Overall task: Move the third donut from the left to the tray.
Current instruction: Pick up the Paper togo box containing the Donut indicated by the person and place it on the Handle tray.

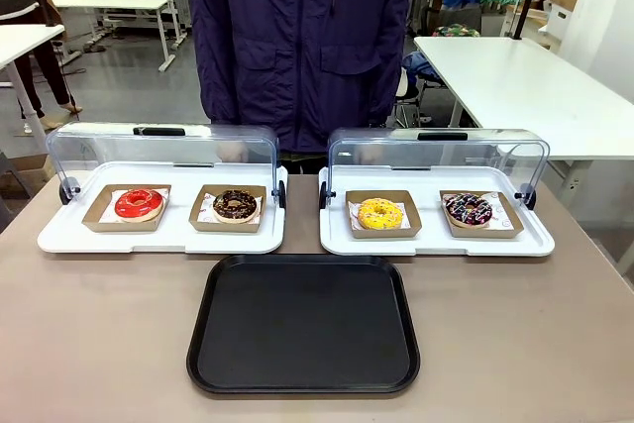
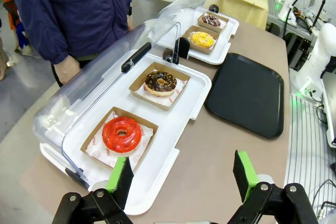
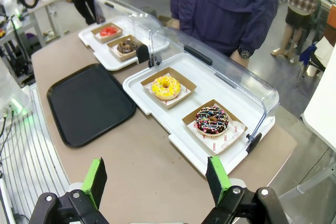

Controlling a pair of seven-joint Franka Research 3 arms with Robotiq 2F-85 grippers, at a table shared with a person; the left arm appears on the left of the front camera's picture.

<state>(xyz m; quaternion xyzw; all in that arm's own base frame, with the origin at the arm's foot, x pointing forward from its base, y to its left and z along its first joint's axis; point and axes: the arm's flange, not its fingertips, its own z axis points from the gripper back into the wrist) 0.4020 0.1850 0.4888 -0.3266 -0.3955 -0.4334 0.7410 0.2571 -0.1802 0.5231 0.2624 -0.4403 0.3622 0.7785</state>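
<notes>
The yellow-iced ring donut with sprinkles sits in its brown cardboard square on the right-hand white tray, beneath the tray's raised clear lid. The large black plastic tray just nearer carries nothing, so by my judgement the reach, the grasp and the carry are all left to do. My right pincer and left pincer gape wide and hold nothing.

The third donut from the left has yellow icing dotted with small coloured sprinkles, and its cardboard square is plain brown. The tray is solid black. The red donut is unpatterned, the chocolate-brown donut pale-speckled, the dark donut streaked pink-white; the table is greyish tan
</notes>
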